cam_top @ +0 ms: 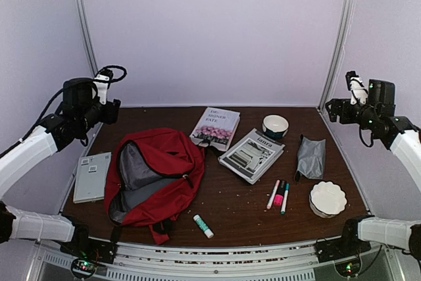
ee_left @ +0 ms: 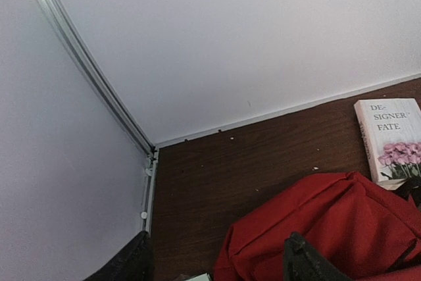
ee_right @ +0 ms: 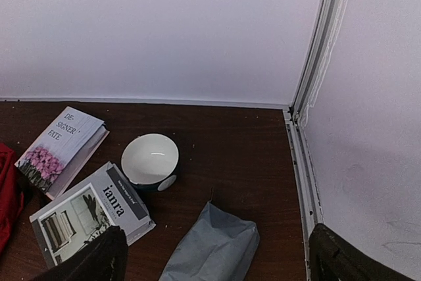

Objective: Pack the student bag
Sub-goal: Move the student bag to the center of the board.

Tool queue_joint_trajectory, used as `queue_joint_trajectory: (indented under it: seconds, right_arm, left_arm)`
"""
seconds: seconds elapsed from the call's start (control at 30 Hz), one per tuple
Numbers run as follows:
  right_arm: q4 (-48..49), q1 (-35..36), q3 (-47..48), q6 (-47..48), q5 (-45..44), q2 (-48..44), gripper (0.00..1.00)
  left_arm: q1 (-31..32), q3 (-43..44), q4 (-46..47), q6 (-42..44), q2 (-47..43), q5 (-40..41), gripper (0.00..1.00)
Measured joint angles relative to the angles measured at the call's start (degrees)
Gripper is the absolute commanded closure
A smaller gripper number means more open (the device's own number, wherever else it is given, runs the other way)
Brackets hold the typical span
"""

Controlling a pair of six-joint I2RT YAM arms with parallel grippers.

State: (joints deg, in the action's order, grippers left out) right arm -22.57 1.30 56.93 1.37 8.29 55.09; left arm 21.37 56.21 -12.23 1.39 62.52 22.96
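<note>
The student bag (cam_top: 164,169) is a large red backpack lying open on the left half of the table, its grey lining (cam_top: 136,174) showing. Its red top also shows in the left wrist view (ee_left: 329,222). My left gripper (cam_top: 116,111) hangs high above the table's back left corner, open and empty; its fingers stand wide apart in the left wrist view (ee_left: 217,271). My right gripper (cam_top: 331,110) hangs high over the back right corner, open and empty, above the grey pouch in the right wrist view (ee_right: 217,268).
Around the bag lie a grey notebook (cam_top: 92,176), a book with pink flowers (cam_top: 215,127), a magazine (cam_top: 252,154), a dark bowl (cam_top: 275,125), a grey pouch (cam_top: 311,157), markers (cam_top: 279,195), a white scalloped dish (cam_top: 327,198) and a glue stick (cam_top: 203,226).
</note>
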Motion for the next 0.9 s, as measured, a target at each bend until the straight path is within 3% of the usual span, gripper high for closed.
queue_joint_trajectory:
  seconds: [0.17,0.43,0.67,0.9]
  right_arm:
    - [-0.09,0.13,-1.05,2.56,3.37,1.97,0.04]
    - [-3.63,2.56,1.81,8.72,13.79,7.69,0.15]
    - [-5.11,9.11,5.95,11.8,20.24,14.16,0.23]
    - [-5.49,17.68,6.45,14.32,23.15,19.52,0.29]
  left_arm:
    - [0.11,-0.63,-0.26,0.9,0.04,-7.89,0.31]
    - [1.53,0.55,-5.25,2.14,1.49,-21.14,0.43]
    - [3.34,2.78,-14.45,-0.61,3.48,-30.88,0.4]
    - [9.07,3.06,-22.05,-4.81,6.29,-34.75,0.4]
